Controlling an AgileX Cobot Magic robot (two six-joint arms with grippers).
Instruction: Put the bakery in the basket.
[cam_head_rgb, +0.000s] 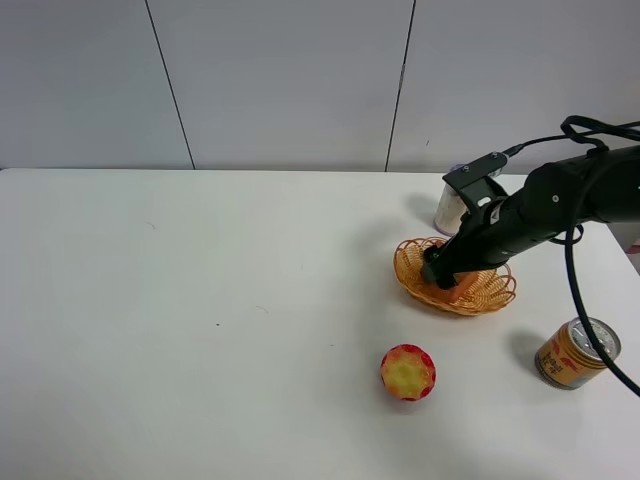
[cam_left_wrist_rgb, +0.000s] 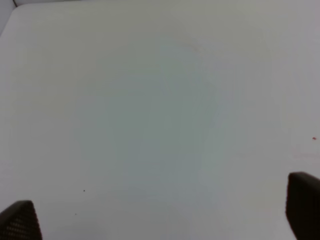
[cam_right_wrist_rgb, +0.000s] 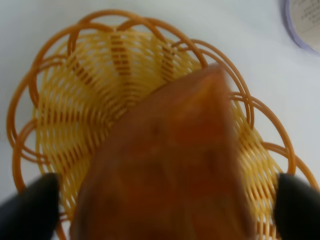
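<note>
The golden-orange wicker basket (cam_head_rgb: 480, 290) sits on the white table, right of centre. My right gripper (cam_head_rgb: 442, 272) hangs just over the basket's middle. In the right wrist view the orange-brown wedge-shaped bakery (cam_right_wrist_rgb: 170, 165) looks blurred, lying between the two dark fingertips (cam_right_wrist_rgb: 27, 210) and directly over the basket's woven floor (cam_right_wrist_rgb: 100, 75). The fingertips stand wide apart, with small gaps to the pastry on both sides. In the exterior view the arm hides part of the bakery. My left gripper (cam_left_wrist_rgb: 160, 215) is open over bare table and is out of the exterior view.
A round red-and-yellow bumpy ball (cam_head_rgb: 408, 372) lies in front of the basket. An orange can with a silver lid (cam_head_rgb: 577, 353) stands at the right front. A whitish container (cam_head_rgb: 452, 208) stands behind the basket; its rim also shows in the right wrist view (cam_right_wrist_rgb: 305, 22).
</note>
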